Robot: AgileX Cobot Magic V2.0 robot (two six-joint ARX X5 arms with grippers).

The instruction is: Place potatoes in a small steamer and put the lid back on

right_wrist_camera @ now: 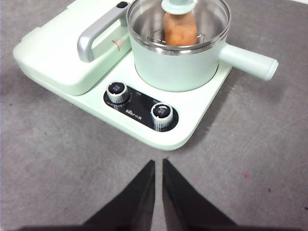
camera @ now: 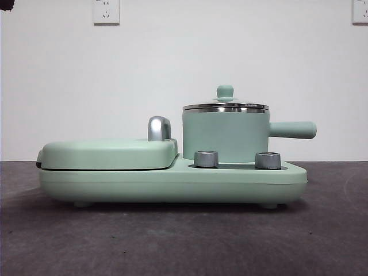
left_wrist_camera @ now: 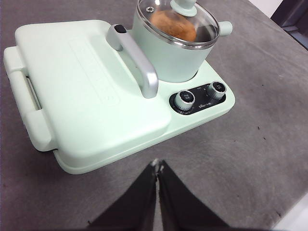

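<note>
Right wrist view: orange-brown, seemingly rough potato (right_wrist_camera: 180,28) under the glass lid (right_wrist_camera: 179,6).

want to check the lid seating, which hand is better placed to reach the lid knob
Right, probably. The right hand faces the small steamer and lid directly; from the left hand the chrome handle stands partly between. Both are shut.

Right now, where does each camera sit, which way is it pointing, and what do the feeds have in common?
Front view: low, at table height, looking level at the small steamer with the lid on; just a bit of an arm shows, top left.
Left wrist view: above, looking down over the left gripper, jaws shut, at the griddle cover.
Right wrist view: above the right gripper, jaws shut, facing the dials.
Both wrist views share the potato under the lid.
</note>
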